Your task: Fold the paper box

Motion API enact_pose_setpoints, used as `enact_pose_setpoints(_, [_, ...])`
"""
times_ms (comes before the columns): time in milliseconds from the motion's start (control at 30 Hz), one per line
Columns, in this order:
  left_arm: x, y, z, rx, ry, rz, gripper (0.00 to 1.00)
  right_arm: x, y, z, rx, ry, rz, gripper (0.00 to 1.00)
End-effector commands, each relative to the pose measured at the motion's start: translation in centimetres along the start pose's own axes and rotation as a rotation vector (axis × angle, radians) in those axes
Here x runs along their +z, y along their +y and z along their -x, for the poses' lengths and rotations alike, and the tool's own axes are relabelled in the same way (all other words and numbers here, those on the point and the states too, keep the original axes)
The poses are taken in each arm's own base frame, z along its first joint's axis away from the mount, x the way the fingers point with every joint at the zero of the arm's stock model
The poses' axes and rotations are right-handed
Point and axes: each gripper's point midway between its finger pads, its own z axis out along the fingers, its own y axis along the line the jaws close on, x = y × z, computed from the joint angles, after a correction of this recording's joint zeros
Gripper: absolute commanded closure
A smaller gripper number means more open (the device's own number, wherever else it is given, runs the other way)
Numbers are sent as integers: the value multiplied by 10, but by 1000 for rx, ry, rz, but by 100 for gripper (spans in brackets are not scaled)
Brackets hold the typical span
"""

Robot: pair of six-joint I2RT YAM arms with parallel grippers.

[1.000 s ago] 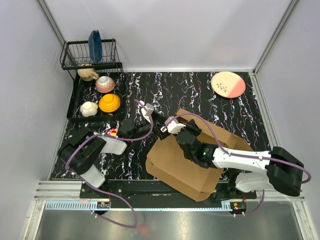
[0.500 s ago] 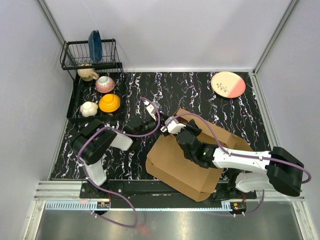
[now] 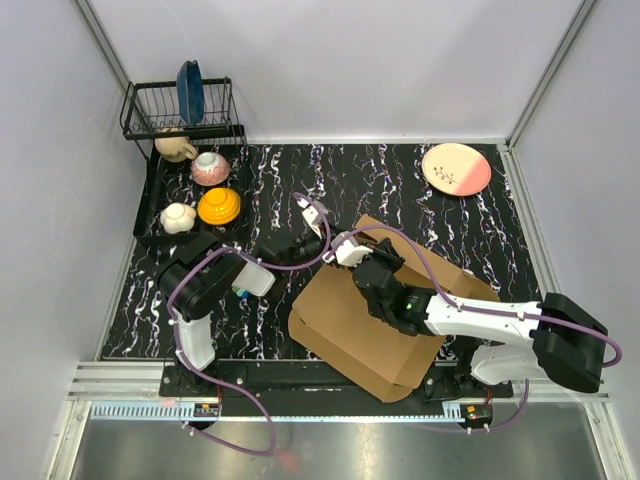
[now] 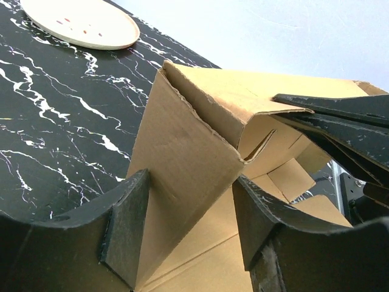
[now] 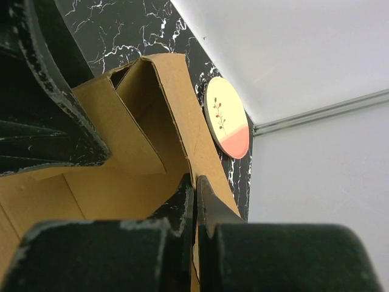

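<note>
Top external view is showing one paper box (image 3: 350, 325) lying near-centre on the table (image 3: 330, 180). One left gripper (image 4: 185, 201) is straddling its raised flap, jaws apart. One right gripper (image 5: 194, 194) is pressing shut beside a wall. One plate (image 3: 456, 168) is sitting far right.

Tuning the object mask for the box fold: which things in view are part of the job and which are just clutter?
Job: paper box; left gripper, open astride a raised flap; right gripper, shut on a box wall.
Lying about: pink-and-cream plate; dish rack with a blue plate; orange bowl; pink bowl; beige mug; white cup.
</note>
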Motion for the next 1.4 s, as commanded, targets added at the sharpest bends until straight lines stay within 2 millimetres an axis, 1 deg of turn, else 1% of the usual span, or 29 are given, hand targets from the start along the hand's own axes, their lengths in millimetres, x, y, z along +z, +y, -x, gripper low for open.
enact_pose_setpoints(0, [12, -43, 77, 197, -325, -132, 50, -3, 47, 0, 16, -41, 178, 100])
enact_pose_setpoints(133, [10, -44, 72, 223, -336, -86, 63, -2, 48, 0, 12, -40, 179, 100])
enact_pose_setpoints(167, [10, -42, 73, 246, -349, -56, 65, -2, 47, 0, 15, -40, 177, 100])
enact_pose_setpoints(200, [10, -48, 72, 257, -354, -51, 67, -2, 47, 1, 17, -42, 176, 100])
enact_pose_setpoints(233, [9, -47, 69, 269, -352, -30, 72, -2, 47, 0, 14, -41, 175, 100])
enact_pose_setpoints(267, [8, -43, 70, 300, -365, 9, 74, -2, 47, 0, 14, -41, 175, 100])
enact_pose_setpoints(300, [10, -50, 67, 307, -367, 13, 75, -2, 47, 0, 14, -41, 175, 100])
enact_pose_setpoints(367, [9, -47, 65, 346, -372, 61, 77, -2, 47, 0, 16, -41, 173, 100])
enact_pose_setpoints(400, [11, -51, 60, 352, -369, 70, 77, -2, 46, 1, 18, -42, 172, 100])
enact_pose_setpoints(433, [10, -49, 59, 373, -371, 94, 72, -2, 46, 1, 18, -42, 172, 100])
enact_pose_setpoints(467, [10, -45, 59, 373, -375, 125, 59, -2, 45, 1, 18, -42, 171, 100])
enact_pose_setpoints(500, [9, -46, 58, 372, -377, 133, 52, -2, 44, 2, 21, -45, 169, 100])
enact_pose_setpoints(533, [8, -44, 59, 376, -379, 148, 47, -2, 45, 2, 19, -43, 170, 100])
enact_pose_setpoints(567, [7, -41, 61, 375, -389, 178, 44, -2, 45, 3, 22, -45, 171, 100])
enact_pose_setpoints(667, [6, -39, 65, 380, -405, 219, 46, -2, 45, 3, 20, -45, 171, 100])
enact_pose_setpoints(700, [8, -42, 63, 385, -404, 219, 49, -2, 45, 4, 23, -47, 171, 100])
enact_pose_setpoints(733, [7, -40, 65, 406, -412, 248, 52, -2, 46, 4, 21, -47, 173, 100])
enact_pose_setpoints(767, [9, -44, 63, 415, -410, 249, 55, -1, 45, 5, 23, -48, 173, 100])
enact_pose_setpoints(800, [9, -45, 62, 421, -410, 255, 62, -1, 45, 5, 23, -47, 171, 100])
enact_pose_setpoints(867, [9, -43, 61, 420, -413, 279, 69, -1, 45, 6, 26, -48, 172, 100])
enact_pose_setpoints(900, [10, -43, 61, 417, -414, 283, 75, -1, 46, 5, 27, -48, 174, 100])
enact_pose_setpoints(967, [10, -43, 61, 437, -414, 296, 80, -1, 46, 5, 25, -46, 175, 100])
enact_pose_setpoints(1000, [11, -44, 63, 440, -418, 295, 80, -1, 45, 5, 29, -46, 172, 100])
enact_pose_setpoints(1067, [12, -47, 63, 438, -421, 288, 78, -2, 46, 5, 29, -49, 175, 100])
enact_pose_setpoints(1100, [13, -48, 65, 438, -425, 286, 75, -1, 45, 5, 28, -48, 174, 100])
enact_pose_setpoints(1133, [13, -50, 65, 438, -427, 279, 56, -1, 45, 5, 27, -49, 174, 100])
enact_pose_setpoints(1167, [13, -52, 68, 439, -433, 273, 49, -2, 44, 6, 30, -50, 173, 100])
enact_pose_setpoints(1233, [13, -56, 69, 438, -436, 261, 38, -2, 45, 4, 27, -47, 173, 100])
enact_pose_setpoints(1367, [10, -67, 82, 453, -461, 229, 34, -2, 45, 5, 29, -49, 174, 100])
